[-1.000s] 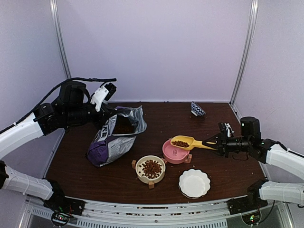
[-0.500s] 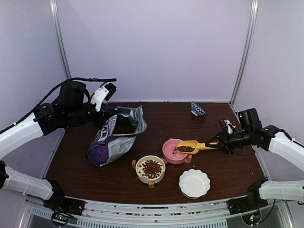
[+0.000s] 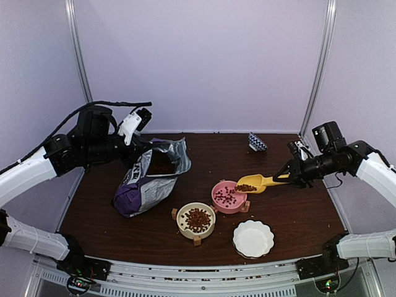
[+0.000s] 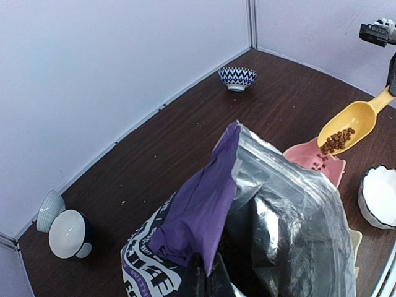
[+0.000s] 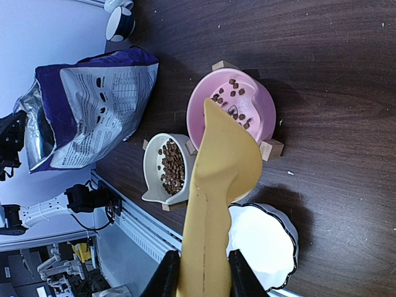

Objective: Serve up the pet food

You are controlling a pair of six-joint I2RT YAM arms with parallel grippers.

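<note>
Right of centre on the worktop [image 3: 291, 213]: right end effector [image 3: 291, 176] clenched on the handle of a yellow scoop [image 3: 255, 182]. The scoop's long axis runs from the fingers leftward and tilts down, its lip over the right rim of the pink bowl [image 3: 215, 195]. Pet food [image 3: 245, 187]: a heap at the scoop's mouth, left of that end effector, with loose pellets in the pink bowl and more in the cream bowl [image 3: 180, 226]. Left end effector [image 4: 204, 286], well apart, pinches the purple bag [image 3: 145, 185]. The right arm is the nearer one for the pour.
</note>
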